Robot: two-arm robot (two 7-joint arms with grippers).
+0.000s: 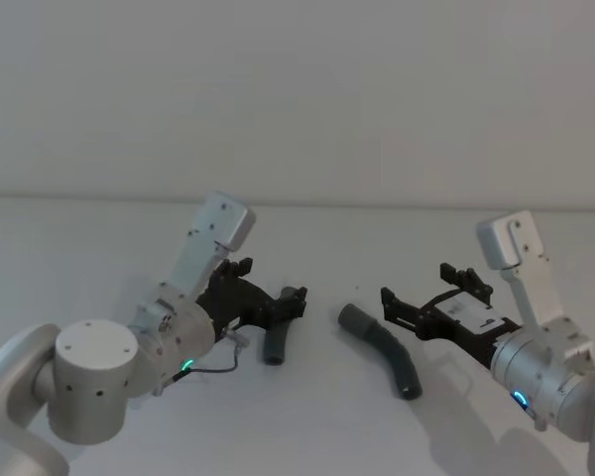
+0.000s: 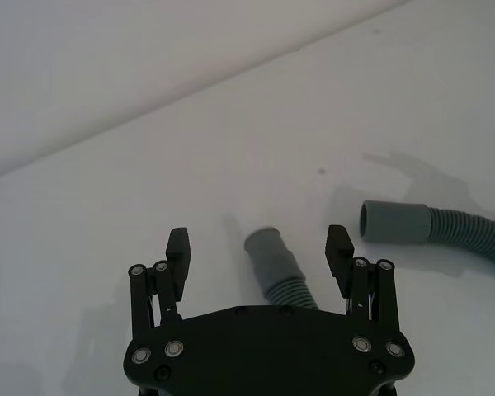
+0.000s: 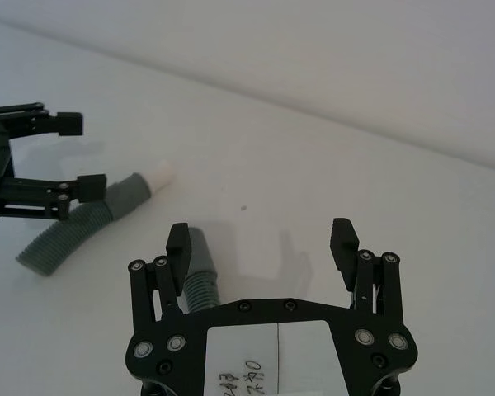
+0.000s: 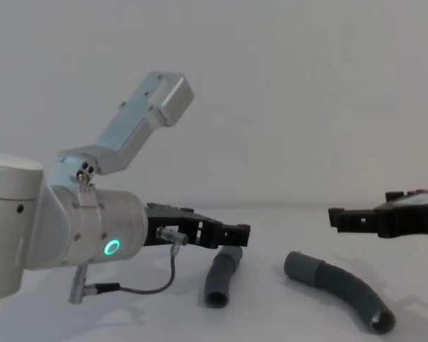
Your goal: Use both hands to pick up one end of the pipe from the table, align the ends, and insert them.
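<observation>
Left gripper (image 1: 296, 303), fingers (image 2: 178, 244) open, hangs over the short pipe piece (image 1: 275, 342) on the table (image 1: 99, 248), while the open-fingered right gripper (image 3: 261, 233) sits off-centre beside the longer piece (image 3: 200, 289), so closing now may nudge its cuff (image 3: 197, 254) aside rather than grip it.

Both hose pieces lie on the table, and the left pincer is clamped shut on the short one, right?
No: the left pincer is open, fingers apart on either side of the short hose piece, as the left wrist view shows. It and the longer hose piece do lie on the table.
</observation>
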